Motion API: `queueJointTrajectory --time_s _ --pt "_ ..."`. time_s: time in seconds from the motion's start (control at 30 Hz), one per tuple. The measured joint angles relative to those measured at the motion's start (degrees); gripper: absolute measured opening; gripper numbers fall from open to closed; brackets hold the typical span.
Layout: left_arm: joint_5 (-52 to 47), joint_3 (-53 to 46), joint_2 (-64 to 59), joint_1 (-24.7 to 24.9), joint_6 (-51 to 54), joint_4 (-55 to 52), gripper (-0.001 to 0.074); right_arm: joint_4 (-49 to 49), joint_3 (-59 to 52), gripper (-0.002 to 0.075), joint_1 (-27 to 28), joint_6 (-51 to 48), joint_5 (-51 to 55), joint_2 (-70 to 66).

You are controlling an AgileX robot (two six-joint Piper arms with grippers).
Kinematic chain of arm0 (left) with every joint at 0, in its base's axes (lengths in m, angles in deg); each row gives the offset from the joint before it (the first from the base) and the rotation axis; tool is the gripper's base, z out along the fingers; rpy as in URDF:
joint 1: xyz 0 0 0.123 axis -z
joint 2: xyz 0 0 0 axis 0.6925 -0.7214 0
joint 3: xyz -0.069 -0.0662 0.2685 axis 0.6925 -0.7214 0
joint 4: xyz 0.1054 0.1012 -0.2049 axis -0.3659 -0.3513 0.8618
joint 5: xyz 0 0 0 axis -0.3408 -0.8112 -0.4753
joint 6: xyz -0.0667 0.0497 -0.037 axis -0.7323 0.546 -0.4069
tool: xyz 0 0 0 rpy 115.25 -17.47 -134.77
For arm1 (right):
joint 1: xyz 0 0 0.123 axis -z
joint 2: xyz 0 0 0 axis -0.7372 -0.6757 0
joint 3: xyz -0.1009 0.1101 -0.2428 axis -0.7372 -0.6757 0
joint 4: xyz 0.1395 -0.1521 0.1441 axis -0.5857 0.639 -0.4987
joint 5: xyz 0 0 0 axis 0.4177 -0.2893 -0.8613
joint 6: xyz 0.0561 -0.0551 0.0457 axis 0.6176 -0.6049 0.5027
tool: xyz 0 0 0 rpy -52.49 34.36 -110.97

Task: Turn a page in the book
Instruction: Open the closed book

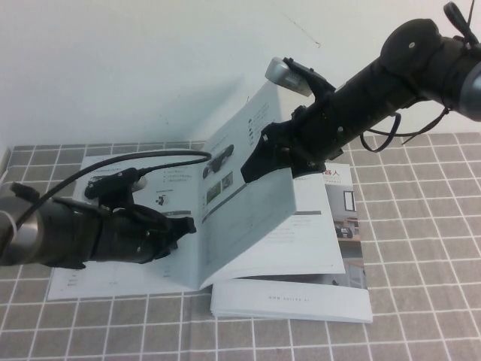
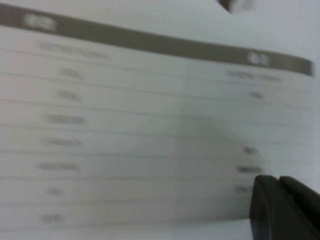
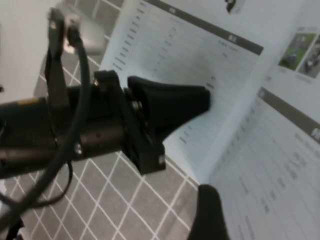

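One thin glossy white page raised mid-turn above open white catalogue book, propped by spread right gripper behind it; left gripper moving just over opposite leaf, finger state unclear.

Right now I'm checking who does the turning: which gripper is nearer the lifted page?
Right. The right gripper is at the raised page's upper edge; the left gripper sits beside its lower face.

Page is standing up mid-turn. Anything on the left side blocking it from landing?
Yes: the left gripper is just over the book's left half, right beside the raised page, in its landing path. The open right gripper is at the page's top edge.
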Motion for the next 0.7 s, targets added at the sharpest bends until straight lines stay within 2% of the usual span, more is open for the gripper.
queueJointTrajectory --time_s 0.27,0.47,0.57,0.7 --pt "-2.8 -2.2 12.9 0.8 4.9 0.9 -0.0001 -3.1 0.0 0.048 0.0 -1.4 -0.7 0.0" --pt "-2.5 -11.3 27.1 2.6 5.8 0.9 -0.0001 -5.3 0.0 0.048 0.0 -2.4 -1.0 0.0" --pt "-1.2 -16.3 32.9 7.4 6.1 1.0 -0.0001 -7.7 0.0 0.048 0.0 -3.3 -1.3 0.0" --pt "3.7 -18.9 37.1 17.3 6.2 2.0 -0.0001 -10.3 0.0 0.048 0.0 -4.5 -1.6 0.0"
